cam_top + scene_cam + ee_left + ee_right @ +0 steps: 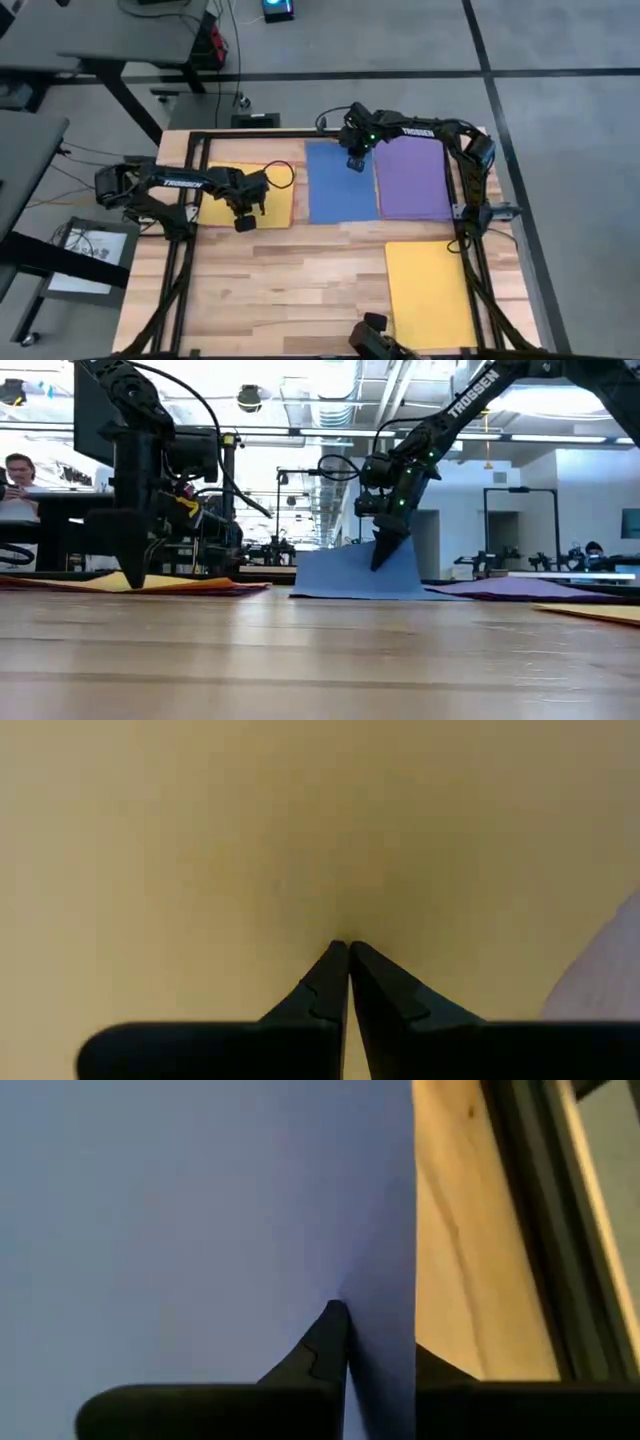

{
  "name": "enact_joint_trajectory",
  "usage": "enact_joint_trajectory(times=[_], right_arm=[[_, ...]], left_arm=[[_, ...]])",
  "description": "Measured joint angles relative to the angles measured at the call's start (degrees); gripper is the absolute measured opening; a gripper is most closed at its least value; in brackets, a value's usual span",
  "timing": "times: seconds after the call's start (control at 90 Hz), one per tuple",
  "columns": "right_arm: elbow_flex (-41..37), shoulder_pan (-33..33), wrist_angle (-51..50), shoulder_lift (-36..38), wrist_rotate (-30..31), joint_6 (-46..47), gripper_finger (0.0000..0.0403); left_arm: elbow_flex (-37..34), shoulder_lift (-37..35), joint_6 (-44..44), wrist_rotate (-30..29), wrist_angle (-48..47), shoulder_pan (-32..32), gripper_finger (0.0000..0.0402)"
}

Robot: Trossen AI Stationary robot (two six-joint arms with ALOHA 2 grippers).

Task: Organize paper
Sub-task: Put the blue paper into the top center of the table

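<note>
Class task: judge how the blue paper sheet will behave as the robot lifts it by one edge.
Probably floppy: in the low view the blue sheet already curves upward where the right gripper pinches it. Likely very light, since one edge pinch raises it. It may slide over the smooth wooden table instead of staying put.

"TROSSEN" stands on the left arm (180,184); likewise on the right arm (420,130).

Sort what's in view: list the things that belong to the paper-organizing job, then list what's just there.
Job:
blue sheet, pinched by the right end effector
purple sheet
yellow sheet, under the left end effector
second yellow sheet

Just there:
white item on a side stand
black table frame
</note>
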State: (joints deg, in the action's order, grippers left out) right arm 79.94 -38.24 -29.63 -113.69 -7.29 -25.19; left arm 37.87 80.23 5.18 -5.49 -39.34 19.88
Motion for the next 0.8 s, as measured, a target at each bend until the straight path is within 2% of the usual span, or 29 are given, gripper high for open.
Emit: enact_joint_trajectory(times=[0.256,0.356,0.511,0.667,0.8], right_arm=[[0.0,0.16,-0.04,0.0,1.77,-1.25,0.0091],[0.01,-0.11,0.04,0.43,5.26,-1.69,0.0113],[3.08,-0.25,-1.39,2.35,10.93,-4.26,0.013],[7.82,-0.5,-4.08,3.41,11.19,-3.35,0.0137],[7.98,-0.37,-4.24,3.15,10.1,-2.61,0.0139]], left_arm=[[0.07,-0.04,-0.05,0.06,0.1,0.0,0.0001],[0.11,-0.04,-0.05,0.06,0.12,0.0,0.0001],[0.11,-0.07,0.24,0.08,0.2,0.0,0.0001],[0.13,-0.08,1.0,0.08,0.25,0.0,0.0001],[0.15,-0.11,1.0,0.08,0.25,0.0,0.0001]])
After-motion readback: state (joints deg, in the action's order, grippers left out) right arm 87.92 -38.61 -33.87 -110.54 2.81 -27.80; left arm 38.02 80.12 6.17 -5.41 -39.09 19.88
